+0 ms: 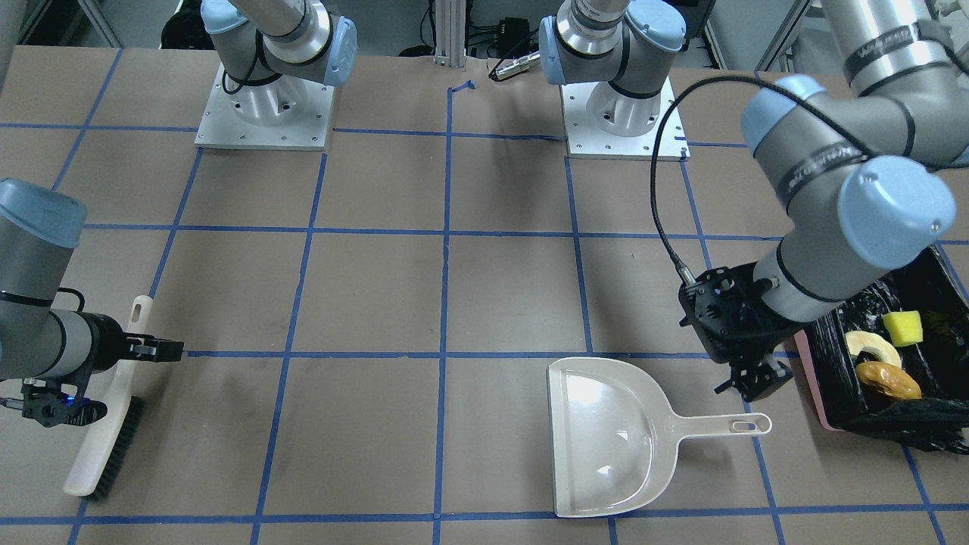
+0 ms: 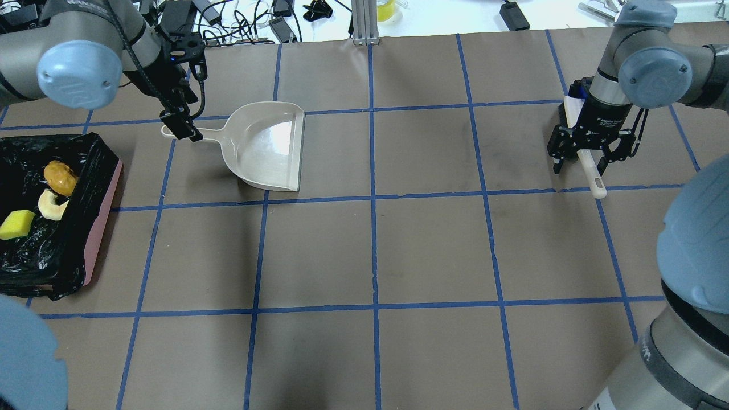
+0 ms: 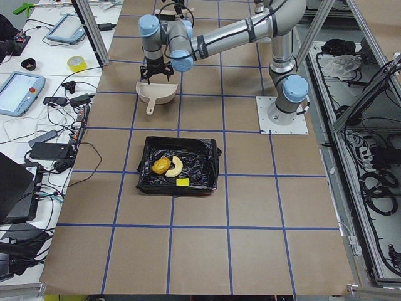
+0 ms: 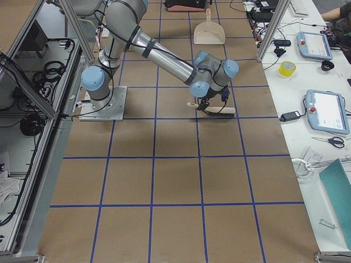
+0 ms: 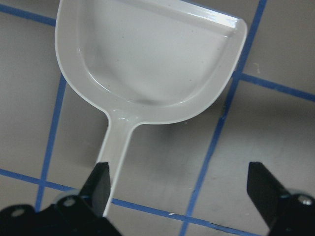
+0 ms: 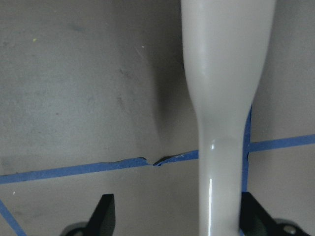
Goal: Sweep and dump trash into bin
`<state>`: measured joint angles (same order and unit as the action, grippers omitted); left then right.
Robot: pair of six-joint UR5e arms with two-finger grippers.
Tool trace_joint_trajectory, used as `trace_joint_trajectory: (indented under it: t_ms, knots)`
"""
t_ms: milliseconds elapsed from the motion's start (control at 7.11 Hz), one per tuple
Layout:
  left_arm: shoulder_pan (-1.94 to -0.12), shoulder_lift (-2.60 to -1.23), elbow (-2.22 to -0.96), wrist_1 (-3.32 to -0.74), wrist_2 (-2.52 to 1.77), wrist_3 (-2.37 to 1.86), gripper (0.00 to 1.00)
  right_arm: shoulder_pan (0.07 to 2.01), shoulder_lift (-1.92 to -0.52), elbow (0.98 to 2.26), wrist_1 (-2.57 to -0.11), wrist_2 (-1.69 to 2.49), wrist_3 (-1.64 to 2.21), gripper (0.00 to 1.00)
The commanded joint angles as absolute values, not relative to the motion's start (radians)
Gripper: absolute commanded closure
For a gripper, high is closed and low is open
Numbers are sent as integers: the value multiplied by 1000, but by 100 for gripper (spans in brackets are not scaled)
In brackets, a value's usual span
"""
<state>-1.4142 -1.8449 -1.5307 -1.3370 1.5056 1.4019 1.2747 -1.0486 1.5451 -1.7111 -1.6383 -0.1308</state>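
The trash lies in the bin point(image 2: 105, 199), a pink box with a black bag: a golden-brown lump point(image 2: 61, 176), a tan croissant piece point(image 2: 50, 205) and a yellow sponge point(image 2: 17, 224). The white dustpan point(image 2: 267, 145) lies empty on the table. My left gripper point(image 2: 181, 126) is open high above its handle point(image 5: 115, 147). My right gripper point(image 2: 581, 162) is open astride the handle point(image 6: 226, 98) of the white brush point(image 1: 106, 446), which lies on the table.
Blue tape lines grid the brown table point(image 2: 370, 256). The two arm bases point(image 1: 265, 106) stand on plates at the robot's side. The bin is at the table's left end; the brush is at its right end.
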Motion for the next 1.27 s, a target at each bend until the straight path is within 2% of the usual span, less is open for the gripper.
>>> trace_joint_trajectory:
  t_ms: [0,141,422,844,1126]
  knots:
    - [-1425,-1628,-1618,-1509,1555,1173,5,1275,-1051,1545,-1710,-1651,-135,5]
    - [-1422,-1558,-1659,-1514,1596,1016,5,1275,-1060,1546,-1703,-1652,-137,1]
    - [-1422,-1520,-1638,-1529,1609,564,3,1275,-1089,1546,-1668,-1672,-130,1]
    - [-1446,-1528,-1620,-1526,1576,24,0,1275,-1114,1545,-1658,-1754,-138,1]
    - [-1565,-1542,-1617,-1505,1549,-117,0,1294,-1217,1542,-1670,-1714,-153,0]
